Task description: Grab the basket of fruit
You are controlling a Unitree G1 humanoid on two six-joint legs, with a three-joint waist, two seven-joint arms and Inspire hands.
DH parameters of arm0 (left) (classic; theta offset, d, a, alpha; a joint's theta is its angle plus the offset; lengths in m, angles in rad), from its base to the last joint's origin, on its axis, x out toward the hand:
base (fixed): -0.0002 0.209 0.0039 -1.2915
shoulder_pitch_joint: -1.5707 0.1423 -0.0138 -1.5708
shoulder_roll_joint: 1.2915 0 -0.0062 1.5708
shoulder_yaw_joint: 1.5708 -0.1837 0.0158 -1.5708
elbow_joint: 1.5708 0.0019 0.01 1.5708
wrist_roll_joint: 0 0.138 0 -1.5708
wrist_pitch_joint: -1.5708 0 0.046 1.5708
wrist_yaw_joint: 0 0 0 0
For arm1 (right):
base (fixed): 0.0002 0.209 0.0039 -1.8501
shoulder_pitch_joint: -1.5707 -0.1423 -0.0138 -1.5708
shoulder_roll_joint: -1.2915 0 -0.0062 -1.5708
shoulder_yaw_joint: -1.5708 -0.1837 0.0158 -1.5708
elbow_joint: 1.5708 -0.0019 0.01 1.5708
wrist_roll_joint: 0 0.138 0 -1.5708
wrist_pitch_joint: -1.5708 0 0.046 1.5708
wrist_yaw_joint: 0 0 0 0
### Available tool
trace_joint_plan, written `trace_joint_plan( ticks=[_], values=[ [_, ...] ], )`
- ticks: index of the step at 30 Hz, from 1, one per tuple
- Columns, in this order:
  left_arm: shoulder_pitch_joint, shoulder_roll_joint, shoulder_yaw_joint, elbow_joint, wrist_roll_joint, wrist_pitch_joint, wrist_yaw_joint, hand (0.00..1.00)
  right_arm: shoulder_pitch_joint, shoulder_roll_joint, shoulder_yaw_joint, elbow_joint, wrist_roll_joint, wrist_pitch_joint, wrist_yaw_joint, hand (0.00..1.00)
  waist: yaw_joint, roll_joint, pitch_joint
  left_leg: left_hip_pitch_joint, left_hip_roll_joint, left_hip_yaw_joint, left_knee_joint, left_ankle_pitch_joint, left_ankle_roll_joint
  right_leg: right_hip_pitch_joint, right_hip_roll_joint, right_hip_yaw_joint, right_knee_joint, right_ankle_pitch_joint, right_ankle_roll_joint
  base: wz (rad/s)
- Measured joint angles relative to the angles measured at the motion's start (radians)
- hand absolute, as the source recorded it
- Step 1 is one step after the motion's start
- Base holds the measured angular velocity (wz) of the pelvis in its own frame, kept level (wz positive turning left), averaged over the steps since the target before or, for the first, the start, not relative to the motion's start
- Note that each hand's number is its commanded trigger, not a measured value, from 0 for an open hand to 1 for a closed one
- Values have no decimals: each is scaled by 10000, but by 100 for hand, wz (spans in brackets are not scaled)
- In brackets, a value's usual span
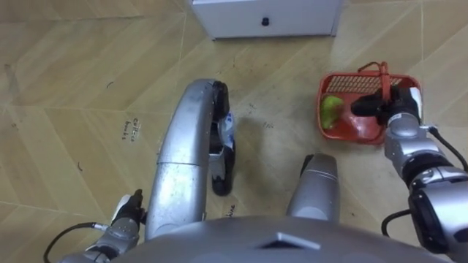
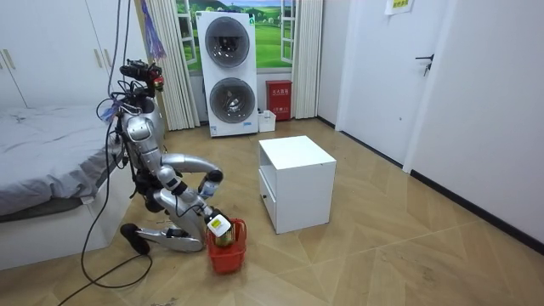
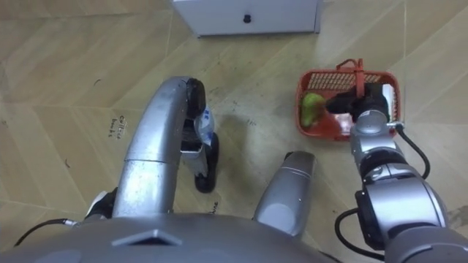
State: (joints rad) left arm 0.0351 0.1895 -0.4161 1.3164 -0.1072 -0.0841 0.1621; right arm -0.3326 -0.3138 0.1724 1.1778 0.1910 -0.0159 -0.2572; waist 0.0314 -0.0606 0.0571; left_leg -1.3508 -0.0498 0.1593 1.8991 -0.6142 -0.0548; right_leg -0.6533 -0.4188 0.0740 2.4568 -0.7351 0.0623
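Fingers [image 1: 363, 109] of right hand [image 1: 398, 111] seemingly curled round handle [image 1: 382, 79] of red fruit basket [image 1: 342, 76] on floor [image 1: 73, 73].

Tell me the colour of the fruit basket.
Red, with mesh sides. The basket shows best in the left eye view.

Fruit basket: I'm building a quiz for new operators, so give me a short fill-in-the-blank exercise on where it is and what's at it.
1. The fruit basket is ____ in colour.
2. It stands on the wooden ____, not on any furniture.
3. The hand at the basket's handle is the robot's ____ one.
4. The fruit lying in the basket is ____ in colour.
Missing words: red; floor; right; green.
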Motion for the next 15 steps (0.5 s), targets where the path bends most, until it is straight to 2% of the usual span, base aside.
trace_joint_plan(
  ticks=[11,15],
  values=[
    [-240,-19,5,11,-199,16,-52,0,-1,6,12,17,12,-1,-4,100,10,-34,18,-9,-16,-83,73,32,-5,114,43,-105,-5,-1,1,1],
    [-326,-87,17,17,-199,7,-68,0,-1,111,26,161,20,10,-3,100,12,-52,25,-8,-143,-137,140,30,1,213,42,-143,-12,-2,5,0]
  ],
)
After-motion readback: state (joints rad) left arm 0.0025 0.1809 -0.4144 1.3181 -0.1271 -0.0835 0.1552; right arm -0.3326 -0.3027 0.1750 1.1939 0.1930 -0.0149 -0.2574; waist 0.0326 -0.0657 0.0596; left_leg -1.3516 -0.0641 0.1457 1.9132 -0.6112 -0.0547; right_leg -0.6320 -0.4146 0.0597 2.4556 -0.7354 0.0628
